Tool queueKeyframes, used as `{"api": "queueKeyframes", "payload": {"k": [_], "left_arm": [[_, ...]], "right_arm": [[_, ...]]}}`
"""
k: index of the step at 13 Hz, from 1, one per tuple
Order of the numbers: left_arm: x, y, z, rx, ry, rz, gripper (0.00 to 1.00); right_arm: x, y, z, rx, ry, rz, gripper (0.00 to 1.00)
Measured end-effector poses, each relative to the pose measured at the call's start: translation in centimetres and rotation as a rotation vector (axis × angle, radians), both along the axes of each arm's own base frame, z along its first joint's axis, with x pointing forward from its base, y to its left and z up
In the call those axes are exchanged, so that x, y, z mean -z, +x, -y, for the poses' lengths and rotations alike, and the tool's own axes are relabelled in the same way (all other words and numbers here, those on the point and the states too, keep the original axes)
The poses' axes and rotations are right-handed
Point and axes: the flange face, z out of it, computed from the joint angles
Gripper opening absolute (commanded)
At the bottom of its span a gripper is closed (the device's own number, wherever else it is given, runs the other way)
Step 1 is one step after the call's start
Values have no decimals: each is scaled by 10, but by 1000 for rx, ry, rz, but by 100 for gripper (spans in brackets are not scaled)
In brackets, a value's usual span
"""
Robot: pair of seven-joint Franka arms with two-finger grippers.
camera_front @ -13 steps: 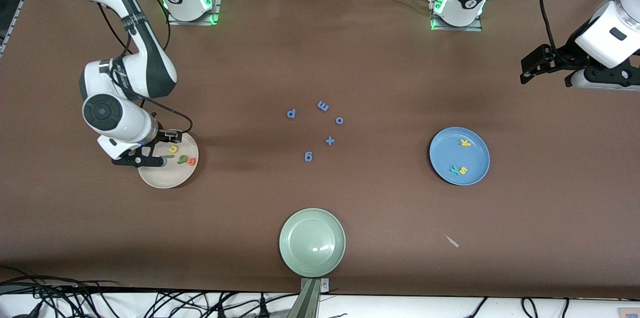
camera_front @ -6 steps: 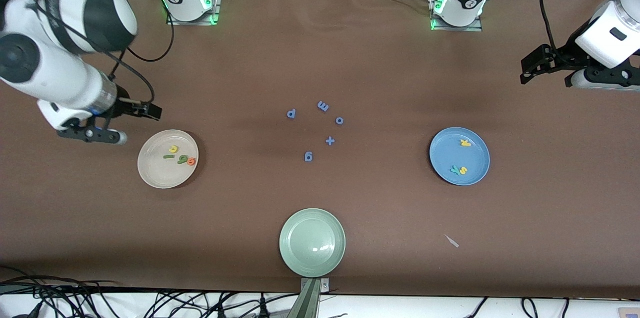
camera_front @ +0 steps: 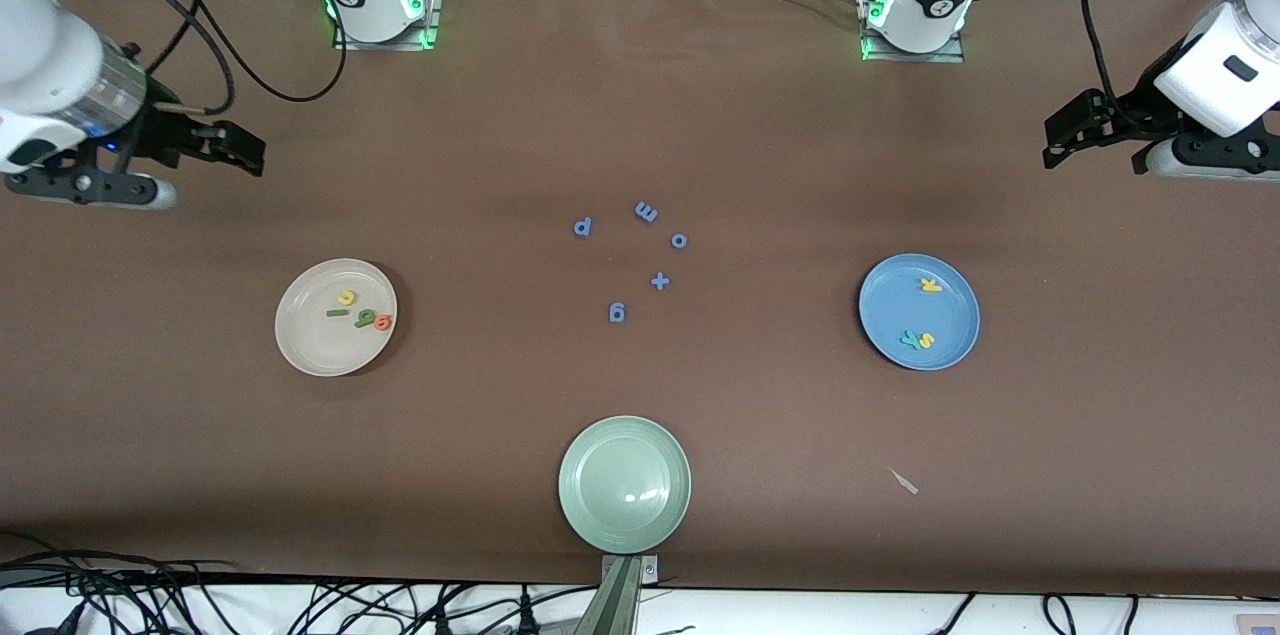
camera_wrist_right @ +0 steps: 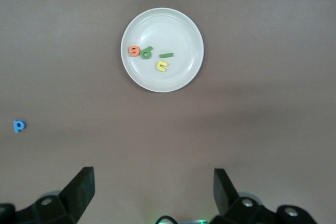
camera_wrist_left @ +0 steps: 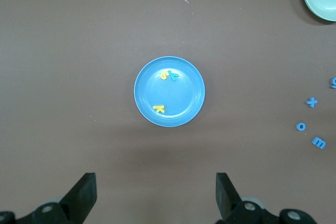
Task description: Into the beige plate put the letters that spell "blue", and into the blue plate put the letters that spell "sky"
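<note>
High front camera faces the bases; wrist cameras look down on plates.

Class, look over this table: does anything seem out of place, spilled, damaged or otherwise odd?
One thing stands out: a small pale scrap lies on the bare brown table, nearer the front camera than the round medium-blue plate. It is no letter and sits in no plate. The empty pale green plate lies just short of the table's near edge. The letters look sorted.
</note>
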Motion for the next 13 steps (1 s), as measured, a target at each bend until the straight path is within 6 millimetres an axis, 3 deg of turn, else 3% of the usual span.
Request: {"api": "queueKeyframes", "payload": {"k": [13], "left_arm": [[4, -2, -5, -7, 2, -30, 100]], "right_arm": [[-1, 0, 3, -20, 31, -4, 100]]}}
